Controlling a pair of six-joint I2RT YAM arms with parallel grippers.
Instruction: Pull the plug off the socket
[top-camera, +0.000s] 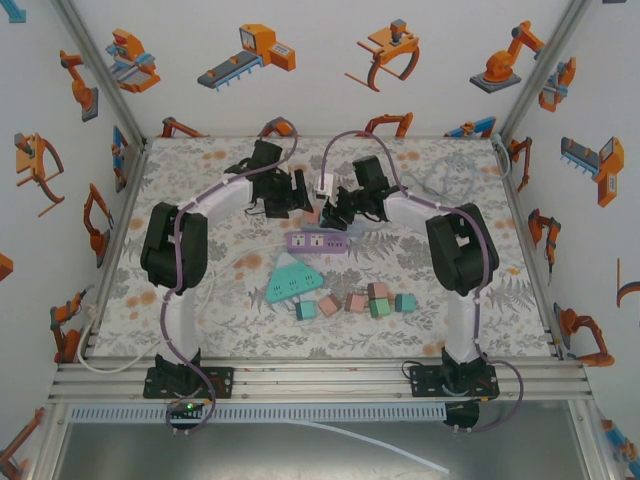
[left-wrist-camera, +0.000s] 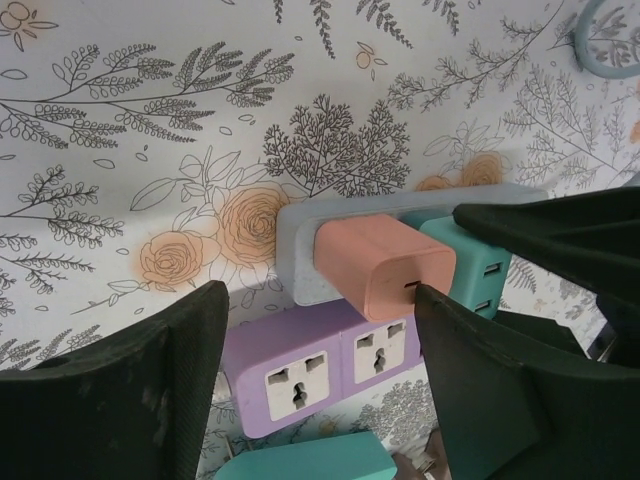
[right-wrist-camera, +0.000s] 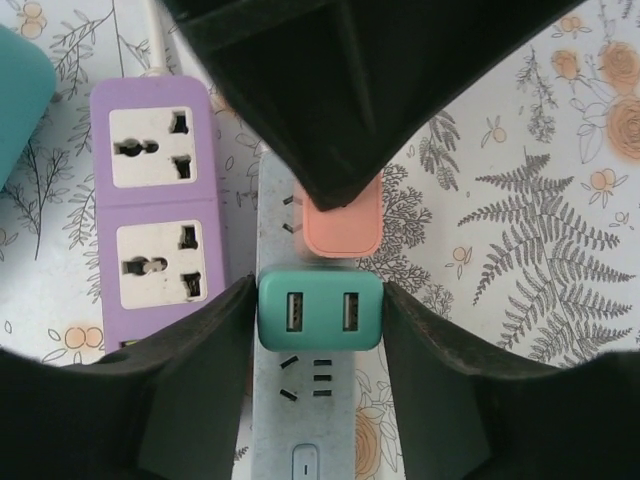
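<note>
The right gripper (right-wrist-camera: 318, 300) clamps the teal square USB plug (right-wrist-camera: 320, 308) on the grey power strip (right-wrist-camera: 300, 440). The left gripper (left-wrist-camera: 320, 305), released, straddles the salmon plug (left-wrist-camera: 385, 262), half-covered in the right wrist view.

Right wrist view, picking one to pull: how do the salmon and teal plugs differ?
The teal plastic plug shows two USB ports; the salmon-pink plastic plug looks plain on top. The right gripper clasps the teal plug; the open left gripper straddles the salmon one. Both sit in the grey power strip.
</note>
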